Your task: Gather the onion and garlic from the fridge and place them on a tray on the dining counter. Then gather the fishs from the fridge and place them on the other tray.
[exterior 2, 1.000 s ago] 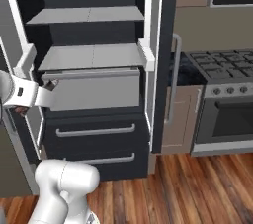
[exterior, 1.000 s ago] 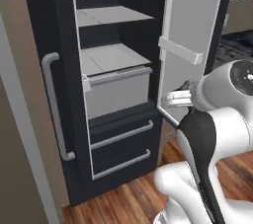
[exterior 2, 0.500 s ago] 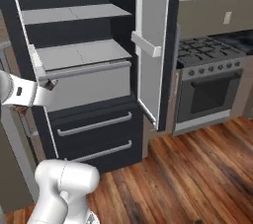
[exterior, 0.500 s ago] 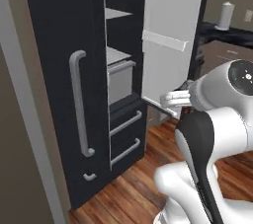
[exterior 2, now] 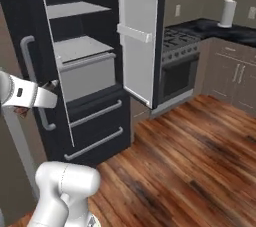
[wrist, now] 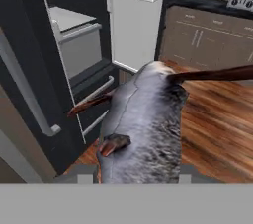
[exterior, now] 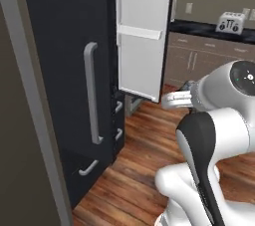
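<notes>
- Gripper (wrist: 132, 181) is pinching the fish (wrist: 143, 124) mid-body, jaws partly closed; it is riding in hand beside the open fridge (exterior 2: 80, 71).
- Fish is looking light, slick, tapered: grip the thick middle, not the tail.
- Body is overhanging forward, likely pivoting.

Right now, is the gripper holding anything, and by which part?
Yes. The gripper is shut on the fish, a silver-grey body reaching away from the hand. The exact hold point is hidden; it looks like the near end of the body.
</notes>
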### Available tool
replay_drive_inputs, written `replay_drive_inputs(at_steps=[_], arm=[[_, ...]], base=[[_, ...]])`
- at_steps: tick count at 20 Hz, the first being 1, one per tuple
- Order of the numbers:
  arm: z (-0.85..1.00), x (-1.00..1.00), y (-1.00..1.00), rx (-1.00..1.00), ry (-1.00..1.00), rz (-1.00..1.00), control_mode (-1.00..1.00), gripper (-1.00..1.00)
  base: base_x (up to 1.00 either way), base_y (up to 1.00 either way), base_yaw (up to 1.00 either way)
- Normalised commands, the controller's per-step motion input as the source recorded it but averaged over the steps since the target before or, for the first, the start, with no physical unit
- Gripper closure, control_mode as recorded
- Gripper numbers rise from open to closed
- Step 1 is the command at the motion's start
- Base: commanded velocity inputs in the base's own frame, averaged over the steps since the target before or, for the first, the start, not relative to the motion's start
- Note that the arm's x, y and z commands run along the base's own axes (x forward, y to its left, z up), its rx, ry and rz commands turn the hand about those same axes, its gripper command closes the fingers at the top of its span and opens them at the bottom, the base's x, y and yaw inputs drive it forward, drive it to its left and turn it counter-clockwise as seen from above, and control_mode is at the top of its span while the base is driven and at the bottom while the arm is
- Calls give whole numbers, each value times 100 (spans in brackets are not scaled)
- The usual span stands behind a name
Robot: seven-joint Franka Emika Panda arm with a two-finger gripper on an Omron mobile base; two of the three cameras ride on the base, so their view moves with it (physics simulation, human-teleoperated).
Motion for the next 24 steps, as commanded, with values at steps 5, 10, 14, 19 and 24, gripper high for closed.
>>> replay_drive_inputs(at_steps=[5, 10, 14, 19, 24], arm=[[0, 0, 0, 0, 0, 0, 100, 100], [0, 0, 0, 0, 0, 0, 100, 100], [0, 0, 0, 0, 0, 0, 100, 100], [0, 0, 0, 0, 0, 0, 100, 100], [0, 0, 0, 0, 0, 0, 100, 100]], base=[[-81, 50, -47], [-94, 35, -42], [-100, 4, -34], [-100, -10, -29], [-85, -64, -19]])
